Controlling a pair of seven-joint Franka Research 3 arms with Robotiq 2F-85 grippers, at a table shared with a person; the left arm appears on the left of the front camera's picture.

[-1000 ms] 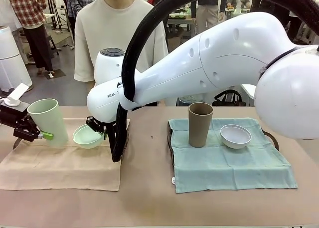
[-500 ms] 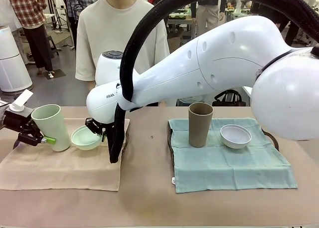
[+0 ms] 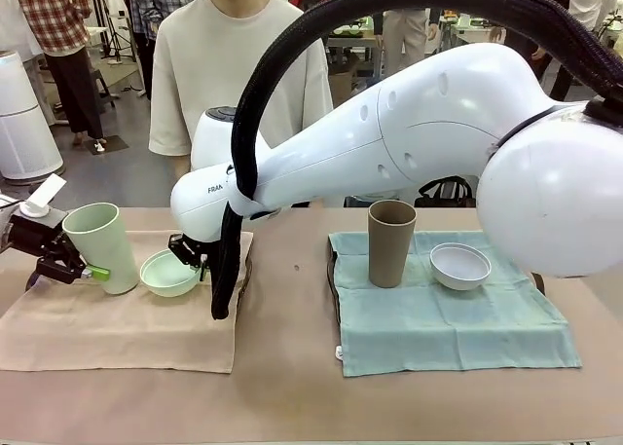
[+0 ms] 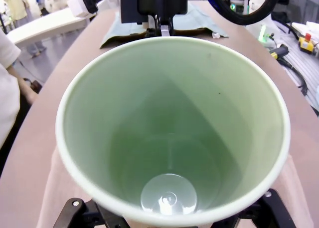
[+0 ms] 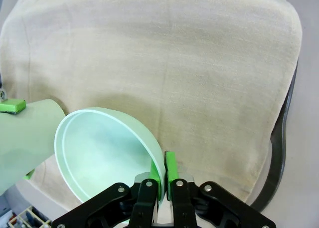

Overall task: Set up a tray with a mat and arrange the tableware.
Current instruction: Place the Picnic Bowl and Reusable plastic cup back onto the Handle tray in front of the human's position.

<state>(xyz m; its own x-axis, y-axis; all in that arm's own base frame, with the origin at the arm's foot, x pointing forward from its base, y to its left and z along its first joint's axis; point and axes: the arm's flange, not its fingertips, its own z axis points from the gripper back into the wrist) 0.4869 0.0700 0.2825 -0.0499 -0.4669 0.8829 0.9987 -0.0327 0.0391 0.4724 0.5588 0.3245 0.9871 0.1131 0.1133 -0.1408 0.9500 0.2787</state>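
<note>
Left gripper (image 3: pixel 80 267) still clamps the green cup (image 3: pixel 100 245), still leaning on the beige mat (image 3: pixel 117 328). Beside it, green bowl (image 3: pixel 169 273) is still tipped; right gripper (image 5: pixel 162 175) seems to be loosening, rim between its pads. Placement nearly finished.

On the table (image 3: pixel 292 387) two mats lie side by side: the left mat (image 3: pixel 117 328) and the right mat (image 3: pixel 448 318), each over a tray (only a dark rim (image 5: pixel 279 153) shows). On the left mat, near its far edge, the cup (image 3: pixel 100 246) stands left of the bowl (image 3: pixel 168 273), just beside it. On the right mat, the second cup (image 3: pixel 390 242) stands left of the second bowl (image 3: pixel 460 266). A person (image 3: pixel 238 70) stands behind the table.
</note>
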